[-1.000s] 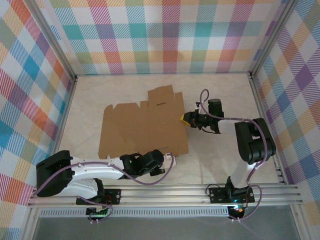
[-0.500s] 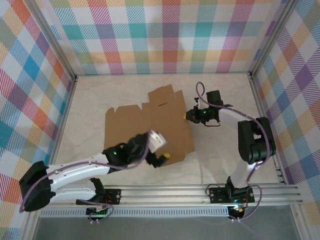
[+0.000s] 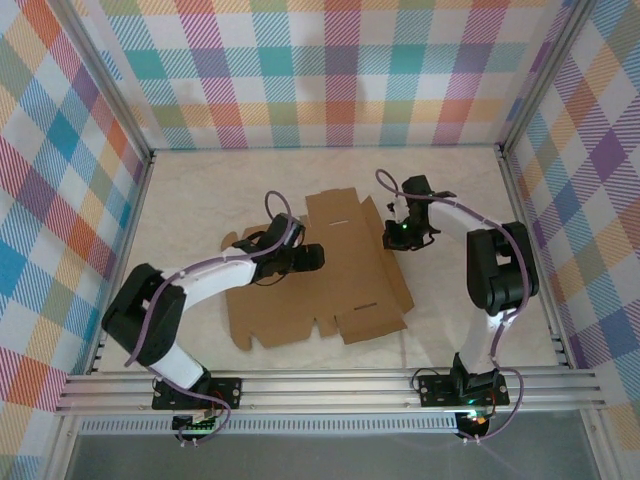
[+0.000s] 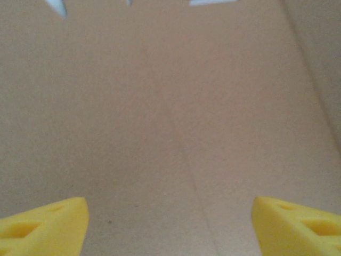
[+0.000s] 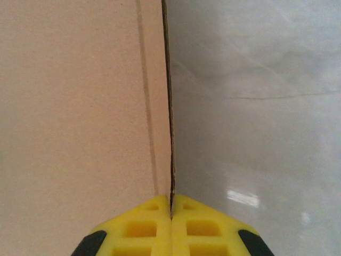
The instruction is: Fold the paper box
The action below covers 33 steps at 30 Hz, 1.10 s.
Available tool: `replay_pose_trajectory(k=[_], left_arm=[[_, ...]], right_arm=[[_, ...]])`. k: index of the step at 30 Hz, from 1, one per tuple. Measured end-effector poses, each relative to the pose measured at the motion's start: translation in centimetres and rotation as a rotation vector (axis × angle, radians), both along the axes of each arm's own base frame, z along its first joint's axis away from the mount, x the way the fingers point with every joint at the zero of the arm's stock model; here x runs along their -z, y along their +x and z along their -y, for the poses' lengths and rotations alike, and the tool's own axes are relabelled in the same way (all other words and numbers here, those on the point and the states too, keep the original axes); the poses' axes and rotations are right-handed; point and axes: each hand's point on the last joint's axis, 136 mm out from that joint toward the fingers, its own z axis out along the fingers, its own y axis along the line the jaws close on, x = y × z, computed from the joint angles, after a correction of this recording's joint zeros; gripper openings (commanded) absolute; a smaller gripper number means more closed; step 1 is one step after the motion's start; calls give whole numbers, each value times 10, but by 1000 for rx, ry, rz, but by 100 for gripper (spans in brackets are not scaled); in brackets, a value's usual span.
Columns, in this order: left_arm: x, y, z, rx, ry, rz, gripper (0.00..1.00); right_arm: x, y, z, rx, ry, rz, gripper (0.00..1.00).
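Starting on the left, the left arm is arching in from the near-left corner of the table (image 3: 200, 190). The left gripper (image 3: 312, 258) is hanging over the left-centre part of the paper box (image 3: 340, 280). From the left wrist we are looking straight at plain brown cardboard (image 4: 170, 106) with a faint crease line running down it. The left gripper (image 4: 170, 224) is standing wide, its yellow fingertips (image 4: 42, 224) far apart at the bottom corners with nothing clamped between them.

Moving to the middle, the paper box is lying unfolded as a die-cut sheet in the centre of the table. It is sitting slightly askew, with its flaps and notches showing along the near edge. From above it is looking flat, though we cannot tell whether any panel is lifting.

Over on the right, the right arm is bending in from the near-right side, and the right gripper (image 3: 392, 236) is sitting at the sheet's far-right edge. On the right wrist view the right gripper (image 5: 171, 224) is pressed closed, and the thin edge of the cardboard (image 5: 80, 106) is running straight into the seam between the two yellow tips, so it is pinching that edge. Pale, glossy tabletop (image 5: 256, 106) is showing just beside it.
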Motion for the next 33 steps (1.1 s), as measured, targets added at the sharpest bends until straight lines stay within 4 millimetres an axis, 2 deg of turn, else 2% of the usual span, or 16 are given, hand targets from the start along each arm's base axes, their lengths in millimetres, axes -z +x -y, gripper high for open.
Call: replay_pose_trajectory(k=[3,8,11,17,21,25,28,33], left_arm=[[13,0,7,-31,-28,-72,66],[27,3,14,-87,-64,-148,62],[35,3,11,-131,-75,-184,60],[37,10,0,-202,-108,-212,60],[39,9,-2,-215,-115,-228,60],[40,6,0,-208,-122,-237,60],[40,6,1,-204,-126,-242,60],[41,5,1,-201,-126,-245,60]], right_arm=[[0,4,8,-6,-131,37,0],[0,7,14,-32,-388,107,0],[3,8,11,-36,-561,136,0],[6,8,-1,-44,-888,205,0],[9,3,-5,-66,-1019,231,0],[8,-1,-2,-69,-1051,228,0],[9,-4,-1,-59,-1000,224,0],[5,-13,10,26,-696,147,0]])
